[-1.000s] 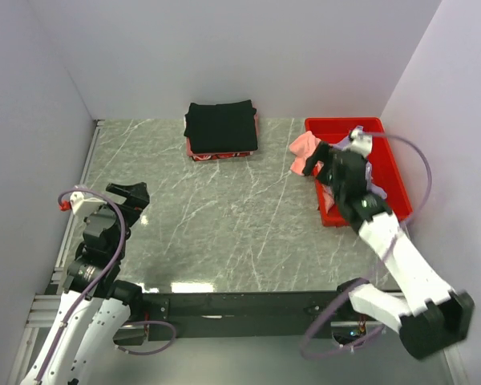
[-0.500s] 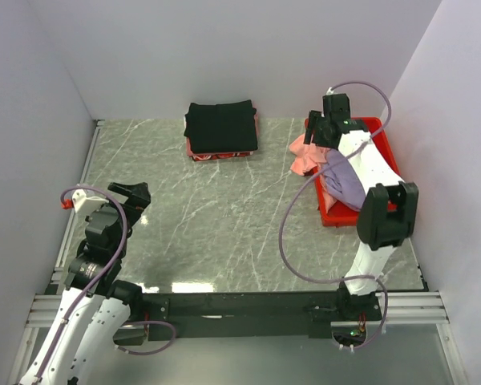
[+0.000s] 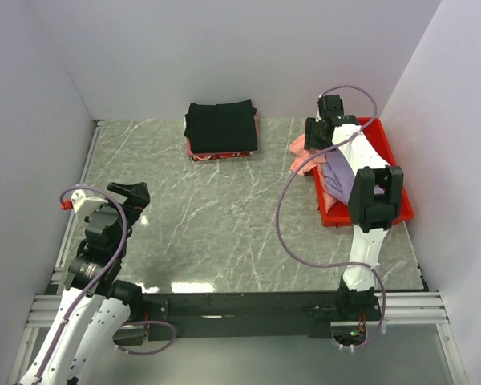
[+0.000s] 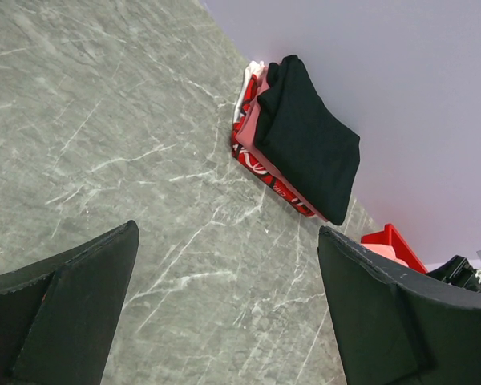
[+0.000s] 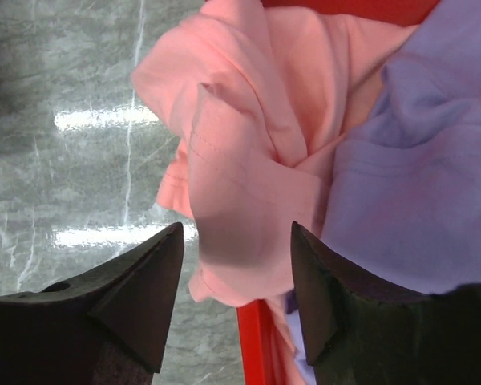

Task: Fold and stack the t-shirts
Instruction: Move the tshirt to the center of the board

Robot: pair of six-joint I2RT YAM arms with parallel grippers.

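Observation:
The salmon-pink t-shirt (image 3: 301, 157) lies crumpled over the left rim of the red tray (image 3: 389, 152) and spills onto the table. The lavender t-shirt (image 3: 339, 175) lies bunched in the tray beside it. My right gripper (image 3: 314, 138) hangs over the pink shirt. In the right wrist view my right gripper (image 5: 236, 277) is open, with a fold of the pink shirt (image 5: 248, 176) between the fingers and the lavender shirt (image 5: 409, 192) to the right. The black folded t-shirt (image 3: 220, 126) tops a stack at the back. My left gripper (image 3: 132, 195) is open and empty at the near left.
The black shirt (image 4: 309, 136) rests on red and pink folded cloth near the back wall. The tray's rim (image 5: 252, 345) runs under my right gripper. White walls close in the left, back and right sides. The left gripper (image 4: 224, 305) hovers over bare marble table (image 4: 144, 160).
The right arm has swung up and reached to the tray's back-left corner, and the gripper has come down over the pink shirt. The left arm has not moved.

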